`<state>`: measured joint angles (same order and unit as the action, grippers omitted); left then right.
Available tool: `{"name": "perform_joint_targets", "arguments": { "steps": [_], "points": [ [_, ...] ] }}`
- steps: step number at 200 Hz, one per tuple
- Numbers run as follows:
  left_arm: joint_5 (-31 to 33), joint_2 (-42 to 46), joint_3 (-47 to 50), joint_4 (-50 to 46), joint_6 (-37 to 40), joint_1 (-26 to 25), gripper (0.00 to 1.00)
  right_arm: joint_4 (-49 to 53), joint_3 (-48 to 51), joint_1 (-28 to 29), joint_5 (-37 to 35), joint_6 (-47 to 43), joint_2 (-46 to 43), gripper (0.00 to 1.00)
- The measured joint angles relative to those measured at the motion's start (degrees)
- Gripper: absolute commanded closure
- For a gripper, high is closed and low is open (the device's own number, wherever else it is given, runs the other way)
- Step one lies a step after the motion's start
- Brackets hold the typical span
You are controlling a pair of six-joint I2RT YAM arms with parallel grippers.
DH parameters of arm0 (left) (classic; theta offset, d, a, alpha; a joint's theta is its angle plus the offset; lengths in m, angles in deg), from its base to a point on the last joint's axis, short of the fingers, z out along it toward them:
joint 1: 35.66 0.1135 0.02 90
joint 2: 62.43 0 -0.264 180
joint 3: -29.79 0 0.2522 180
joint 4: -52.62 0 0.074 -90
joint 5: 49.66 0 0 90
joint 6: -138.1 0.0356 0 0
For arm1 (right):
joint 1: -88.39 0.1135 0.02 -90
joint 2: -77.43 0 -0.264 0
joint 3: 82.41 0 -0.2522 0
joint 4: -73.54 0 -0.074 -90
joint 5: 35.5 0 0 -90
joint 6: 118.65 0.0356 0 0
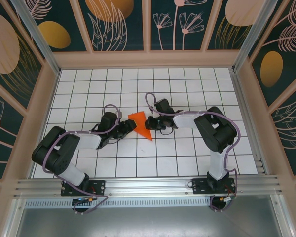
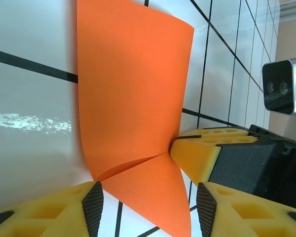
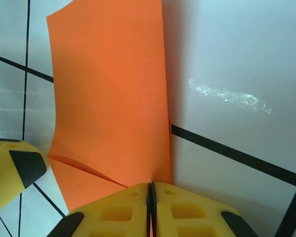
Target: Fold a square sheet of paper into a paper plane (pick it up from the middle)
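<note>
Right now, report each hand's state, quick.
Left hand: open, orange paper in the gap between its fingers.
Right hand: closed, pinching the orange paper's edge.

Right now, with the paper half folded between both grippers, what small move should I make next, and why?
Probably close the left gripper on the orange paper. Its jaws stand open with the folded corner lying between them, while the right gripper is shut on the paper's edge. The sheet looks bowed rather than flat, so a second hold seems needed before creasing further.

Both arms bent low, inward; left tool (image 1: 129, 127) spread, right tool (image 1: 149, 122) tight on the paper (image 1: 139, 123).
</note>
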<state>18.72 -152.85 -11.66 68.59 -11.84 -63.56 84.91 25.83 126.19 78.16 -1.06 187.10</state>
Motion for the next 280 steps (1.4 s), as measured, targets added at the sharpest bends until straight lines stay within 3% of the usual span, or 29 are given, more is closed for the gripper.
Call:
{"name": "perform_joint_targets", "arguments": {
  "steps": [74, 134, 175, 209, 229, 257, 280],
  "points": [
    [1.3, 0.0, -0.1, -1.1, -0.4, -0.2, 0.38, -0.3, 0.2, -0.1, 0.1, 0.0, 0.0, 0.87],
    [0.6, -1.5, -2.1, -3.1, -0.3, -0.2, 0.43, -0.5, 0.3, -0.2, 0.3, 0.0, 0.0, 0.87],
    [-0.5, -4.1, -4.4, -3.2, 0.1, -0.3, 0.57, -0.5, 0.3, -0.2, 0.3, 0.0, 0.0, 0.87],
    [-0.9, -4.4, -4.6, -2.9, 0.6, -0.7, 0.79, -0.7, 0.3, -0.2, 0.4, -0.2, 0.0, 0.84],
    [-0.9, -4.5, -4.6, -2.9, 0.8, -0.8, 0.89, -1.4, 0.9, -0.2, 0.2, -0.6, -0.6, 0.78],
    [0.0, -4.5, -4.6, -3.0, 1.0, -0.9, 0.98, -2.3, 2.2, -0.3, -1.6, -1.7, -3.1, 0.7],
    [1.6, -3.8, -4.6, -4.1, 1.0, -1.2, 1.0, -3.9, 3.7, -0.3, -3.5, -2.5, -6.6, 0.68]
  ]
}}
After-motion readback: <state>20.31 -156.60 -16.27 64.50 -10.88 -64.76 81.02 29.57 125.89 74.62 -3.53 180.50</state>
